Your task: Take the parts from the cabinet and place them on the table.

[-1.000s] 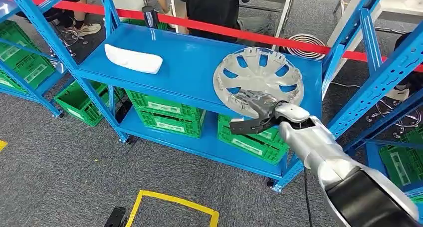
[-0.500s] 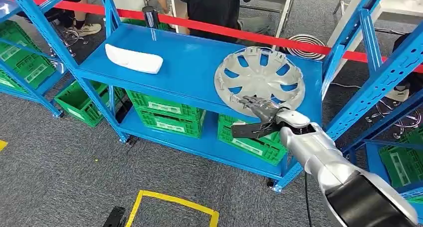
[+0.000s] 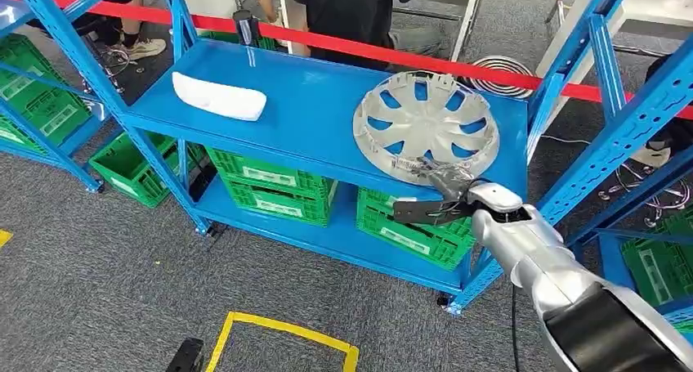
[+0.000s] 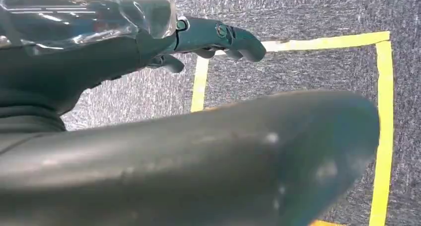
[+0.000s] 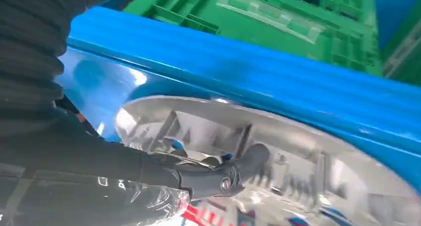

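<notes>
Two parts lie on the blue shelf (image 3: 310, 110): a silver wheel cover (image 3: 425, 127) at its front right and a smaller white part (image 3: 219, 96) well apart. You see the right hand (image 3: 441, 194) at the cover's near rim, its fingers (image 5: 248, 161) hooked inside that rim. Judge the cover light, thin, flexible; grip the rim. Left hand (image 4: 213, 37): fingers curled, holding nothing.

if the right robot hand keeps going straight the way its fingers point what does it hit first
Probably the silver wheel cover on the blue shelf: the right robot hand is already at its near rim, fingers reaching over it. Whether they touch is unclear.
</notes>
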Tool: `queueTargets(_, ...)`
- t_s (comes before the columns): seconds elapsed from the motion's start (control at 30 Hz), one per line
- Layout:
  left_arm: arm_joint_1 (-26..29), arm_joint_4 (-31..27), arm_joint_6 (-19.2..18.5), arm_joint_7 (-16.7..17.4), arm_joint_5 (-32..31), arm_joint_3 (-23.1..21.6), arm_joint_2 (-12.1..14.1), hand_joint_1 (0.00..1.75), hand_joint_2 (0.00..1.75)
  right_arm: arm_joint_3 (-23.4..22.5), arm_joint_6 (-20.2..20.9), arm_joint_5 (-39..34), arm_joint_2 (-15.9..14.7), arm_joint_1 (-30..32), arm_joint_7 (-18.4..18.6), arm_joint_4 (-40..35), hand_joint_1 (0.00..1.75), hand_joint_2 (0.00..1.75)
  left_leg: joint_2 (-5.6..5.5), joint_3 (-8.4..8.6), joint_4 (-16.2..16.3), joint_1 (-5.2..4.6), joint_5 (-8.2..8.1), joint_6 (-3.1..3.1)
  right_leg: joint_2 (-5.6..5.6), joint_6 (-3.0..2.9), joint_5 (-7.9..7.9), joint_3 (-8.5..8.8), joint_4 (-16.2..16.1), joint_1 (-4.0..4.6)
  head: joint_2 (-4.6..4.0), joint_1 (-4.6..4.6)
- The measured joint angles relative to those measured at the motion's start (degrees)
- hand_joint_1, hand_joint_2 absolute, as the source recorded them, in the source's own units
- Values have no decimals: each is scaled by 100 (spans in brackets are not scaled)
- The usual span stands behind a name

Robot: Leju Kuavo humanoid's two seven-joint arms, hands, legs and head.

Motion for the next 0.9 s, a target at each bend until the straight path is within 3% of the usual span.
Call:
queueTargets(0.17, -62, -2, -55, 46, -94, -4, 11, 0, 0, -83, 61, -44, -92, 34, 215, 20, 0, 175, 1, 0, 0, 0, 0, 0, 1, 0, 0, 3, 0, 0, 0, 0)
queueTargets(0.2, -74, -4, -57, 61, -100, -4, 11, 0, 0, -101, 99, -48, -109, 36, 241, 24, 51, 175, 1, 0, 0, 0, 0, 0, 1, 0, 0, 3, 0, 0, 0, 0)
queueTargets(0.27, -82, -7, -57, 79, -105, -4, 11, 0, 0, -148, 162, -70, -125, 43, 263, 24, 59, 175, 1, 3, 0, 0, 0, 0, 1, 0, 0, 5, 0, 0, 0, 0)
queueTargets(0.3, -83, -7, -57, 79, -114, -4, 11, 0, 0, -171, 186, -87, -131, 45, 263, 24, 79, 175, 1, 4, 0, -1, 0, 0, 1, 0, 0, 5, 0, 0, 0, 0)
queueTargets(0.33, -82, -13, -55, 79, -122, -4, 13, 0, 0, -190, 192, -101, -140, 46, 263, 24, 70, 175, 0, 5, 0, -1, 0, 0, 0, 0, 0, 7, 0, 0, 0, 0)
queueTargets(0.4, -81, -15, -55, 79, -144, -4, 13, 0, 0, -225, 195, -116, -153, 42, 263, 24, 79, 175, -1, 5, 0, -1, 1, 1, -2, 0, 0, 10, 0, -1, 0, 0)
queueTargets(0.47, -81, -17, -52, 79, -151, -4, 13, 0, 0, -249, 195, -118, -155, 31, 263, 24, 66, 175, 0, 9, 0, -1, 0, 1, -1, 0, 0, 14, 0, -1, 0, 0)
queueTargets(0.63, -74, -17, -63, 76, -162, -4, 15, 0, 0, -330, 188, -168, -155, -7, 140, 24, 66, 175, -1, 11, 0, -1, 0, 1, -1, 0, 0, 17, -1, 0, 0, 0)
queueTargets(0.67, -71, -17, -68, 76, -162, -4, 15, 0, 0, -336, 188, -177, -155, -9, 138, 22, 106, 175, -1, 11, 0, -1, 0, 1, -1, 0, 0, 17, -1, 0, 0, 0)
queueTargets(0.7, -70, -17, -70, 76, -162, -4, 17, 0, 0, -347, 188, -186, -155, -12, 134, 22, 127, 175, 0, 11, 0, 0, 0, 1, 0, 0, 0, 18, -1, 0, 0, 0)
queueTargets(0.73, -71, -20, -70, 76, -162, -4, 17, 0, 0, -356, 188, -188, -155, -16, 127, 22, 122, 175, 0, 12, 0, 0, 0, 1, 0, 0, 0, 18, -1, 0, 0, 0)
queueTargets(0.77, -70, -20, -70, 76, -164, -4, 17, 0, 0, -363, 184, -195, -155, -25, 96, 22, 133, 175, 0, 13, 0, 0, 0, 1, -1, 0, 0, 18, -1, 0, 0, -2)
queueTargets(0.8, -69, -20, -70, 76, -164, -4, 17, 0, 0, -365, 175, -201, -155, -28, 50, 22, 129, 175, 0, 13, 0, 0, 0, 1, -1, 0, 0, 19, -1, 0, 0, 0)
queueTargets(0.83, -66, -20, -72, 76, -164, -2, 17, 0, 0, -367, 156, -207, -153, -28, -6, 22, 169, 175, 0, 13, 0, 0, 0, 1, -1, 0, 0, 19, -1, 0, 0, 0)
queueTargets(0.9, -60, -20, -72, 59, -162, -2, 17, 0, 0, -372, 83, -238, -127, -25, -172, 18, 164, 175, 0, 12, -1, 0, -1, 1, -1, 0, 0, 19, 0, 0, 0, -2)
